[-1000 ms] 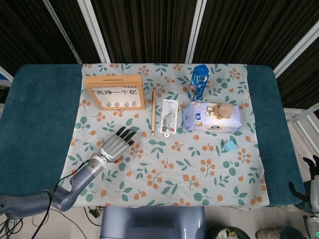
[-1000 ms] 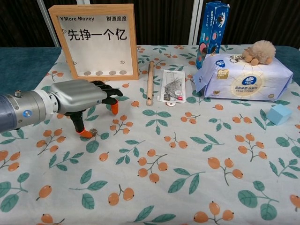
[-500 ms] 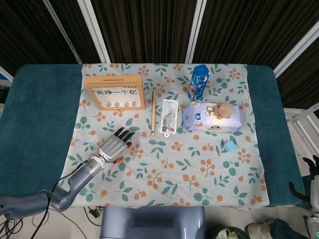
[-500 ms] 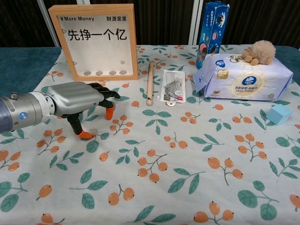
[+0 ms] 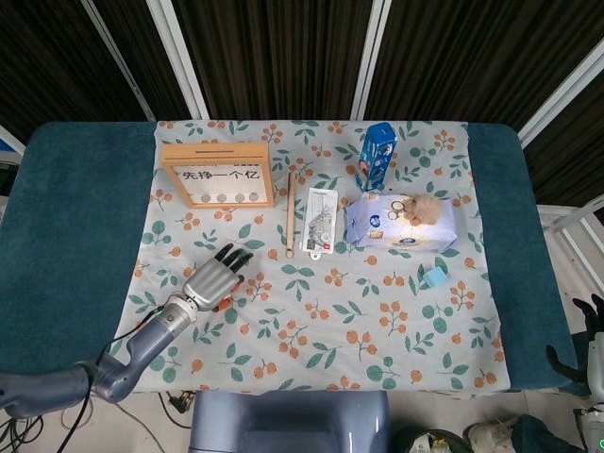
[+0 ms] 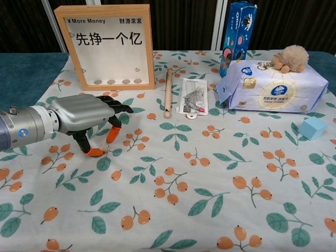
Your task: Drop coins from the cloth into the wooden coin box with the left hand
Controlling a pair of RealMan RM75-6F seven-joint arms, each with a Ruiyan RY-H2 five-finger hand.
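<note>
The wooden coin box [image 5: 218,175] [image 6: 107,47] stands upright at the back left of the floral cloth [image 6: 210,178], with several coins lying along the bottom of its window. My left hand [image 5: 215,280] [image 6: 86,115] is low over the cloth in front of the box, palm down. Its orange thumb tip and one orange fingertip [image 6: 111,138] touch the cloth a little apart. A small coin [image 6: 103,149] lies beside the thumb tip, and I see nothing held. Dark fingers and the pale palm of my right hand [image 5: 589,316] show at the far right edge of the head view.
A wooden stick [image 6: 167,93] and a flat packet [image 6: 192,96] lie right of the box. Further right are a tissue pack [image 6: 273,89] with a plush keyring [image 6: 292,56] on it, a tall blue carton [image 6: 239,31] and a small blue cube [image 6: 313,127].
The left hand has drawn back a little toward the robot and sunk lower. Its orange fingertip has come down toward the thumb and the coin. The right hand has not moved.
</note>
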